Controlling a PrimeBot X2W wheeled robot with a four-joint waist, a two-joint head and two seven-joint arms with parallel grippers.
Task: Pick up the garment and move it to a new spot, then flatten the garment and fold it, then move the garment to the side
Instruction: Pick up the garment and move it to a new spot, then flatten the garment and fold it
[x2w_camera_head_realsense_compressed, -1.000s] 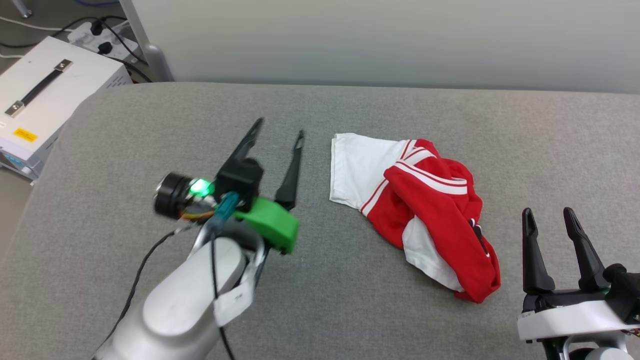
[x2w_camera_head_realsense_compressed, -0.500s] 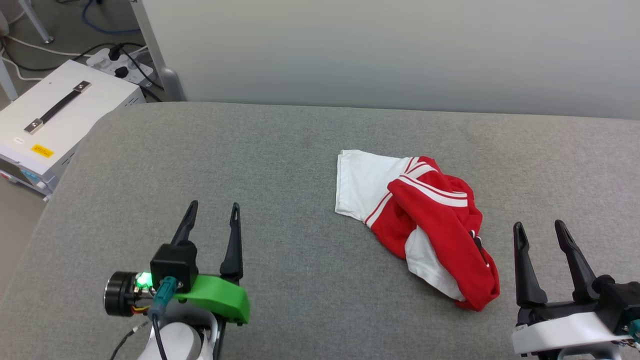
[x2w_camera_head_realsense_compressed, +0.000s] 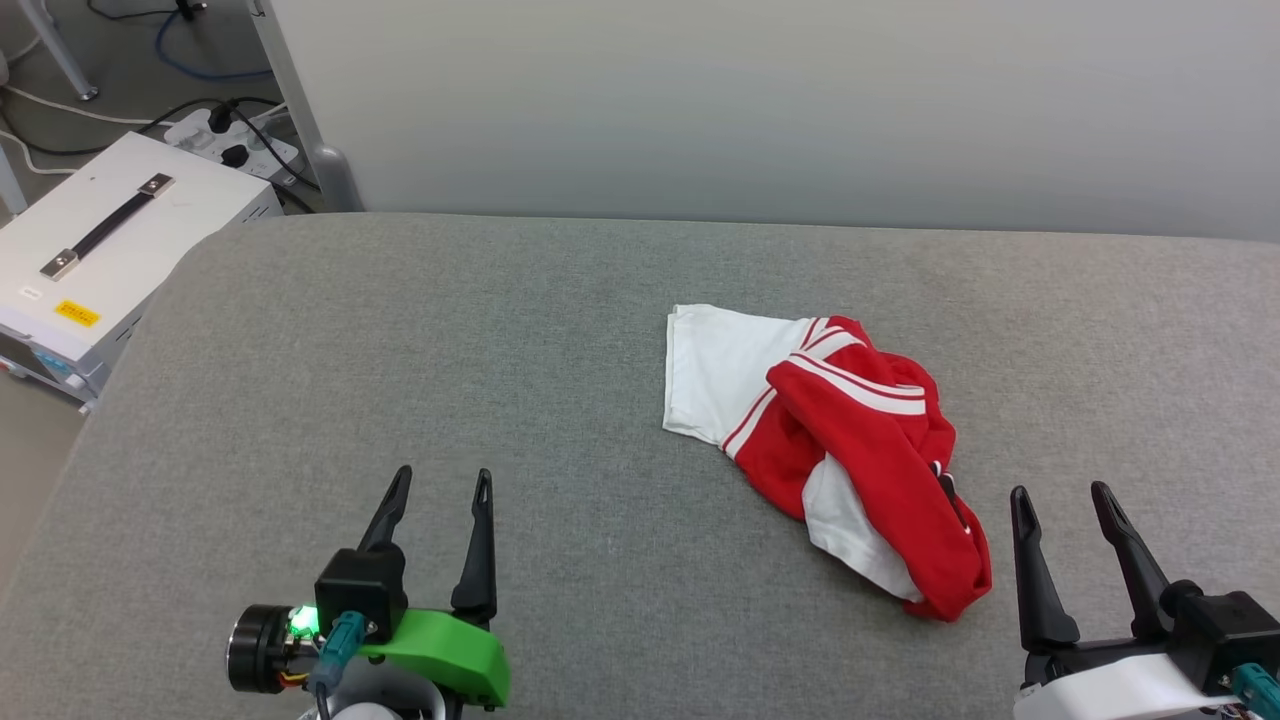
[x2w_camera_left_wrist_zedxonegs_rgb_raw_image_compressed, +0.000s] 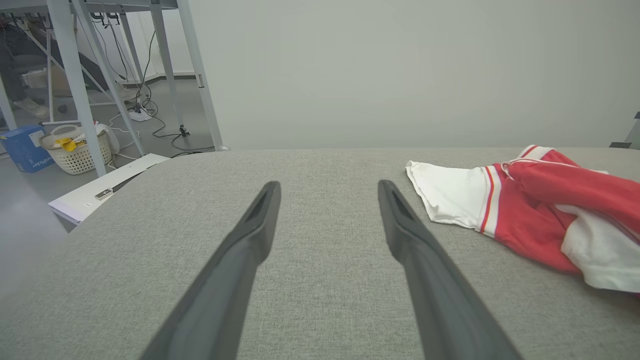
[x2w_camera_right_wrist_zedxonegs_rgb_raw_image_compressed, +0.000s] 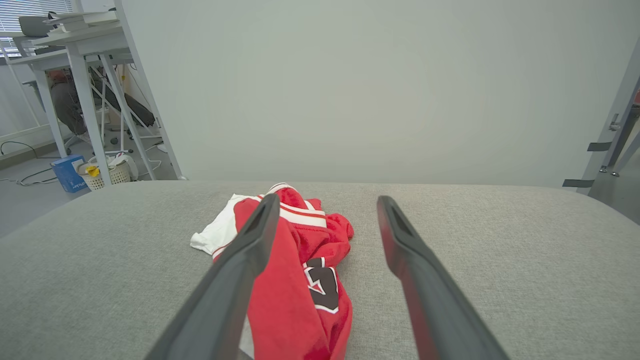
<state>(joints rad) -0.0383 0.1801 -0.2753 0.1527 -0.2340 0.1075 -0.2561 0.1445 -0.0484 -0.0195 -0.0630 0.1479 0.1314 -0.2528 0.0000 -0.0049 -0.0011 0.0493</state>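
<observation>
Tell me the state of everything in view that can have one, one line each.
garment: crumpled in a heap on the grey surface, unfolded, not held.
left gripper: open, empty, well apart from the garment.
right gripper: open, empty, near the garment but not touching it.
white case: handle lying flat.
power strip: plugs inserted.
wrist light: lit green.

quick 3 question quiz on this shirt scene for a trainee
1. Fill in: the left gripper and the right gripper both stand ____, holding nothing.
2. True or false: the shirt lies spread flat.
3. Which is nearer the shirt? A left gripper, B right gripper, C both alike.

Key: 1 open; 2 false, it is crumpled; 3 B.
</observation>
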